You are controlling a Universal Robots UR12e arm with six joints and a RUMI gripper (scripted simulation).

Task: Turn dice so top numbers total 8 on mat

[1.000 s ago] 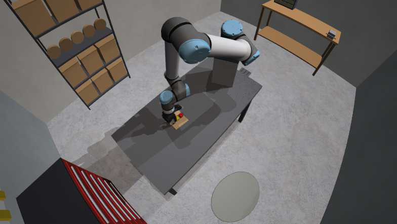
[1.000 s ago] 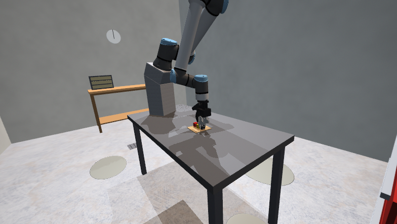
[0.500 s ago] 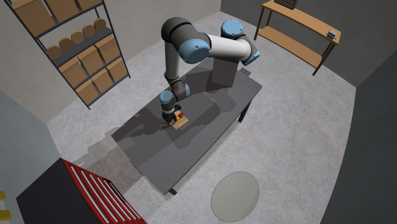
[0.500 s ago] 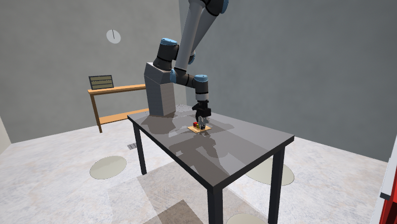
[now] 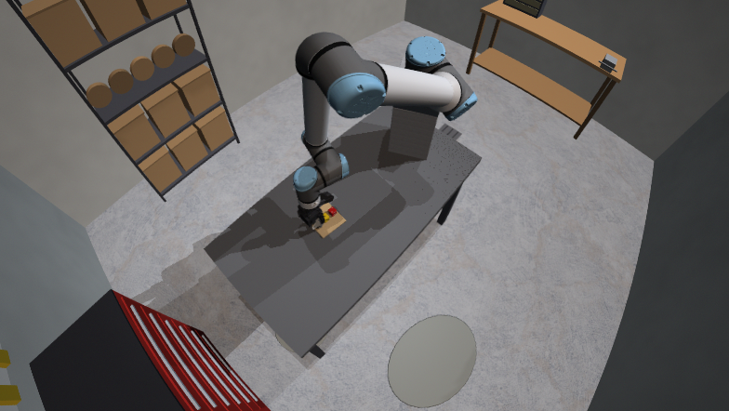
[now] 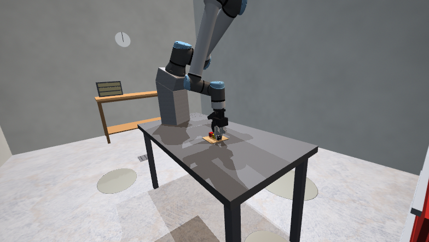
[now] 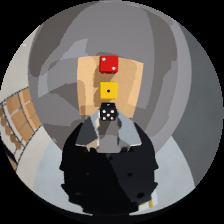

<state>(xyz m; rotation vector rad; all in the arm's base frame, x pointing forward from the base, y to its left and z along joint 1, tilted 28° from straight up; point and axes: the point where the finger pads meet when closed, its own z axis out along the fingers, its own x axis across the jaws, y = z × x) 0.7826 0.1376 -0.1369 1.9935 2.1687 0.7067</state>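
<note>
A small tan mat (image 7: 108, 79) lies on the dark grey table (image 5: 326, 245). A red die (image 7: 108, 64) sits flat at the mat's far end with two pips up. A yellow die (image 7: 108, 90) sits flat in the middle of the mat with one pip up. My gripper (image 7: 108, 109) is shut on a black die (image 7: 107, 112) that shows five pips on top. I hold it low over the near end of the mat, in line with the other two. In the top and exterior views the gripper (image 5: 312, 218) (image 6: 219, 133) stands straight down over the mat (image 6: 215, 139).
The robot's grey pedestal (image 6: 172, 97) stands at the table's far end. A shelf rack with boxes (image 5: 127, 86), a wooden side table (image 5: 550, 56) and a red tool cabinet (image 5: 168, 357) stand around the room, away from the table.
</note>
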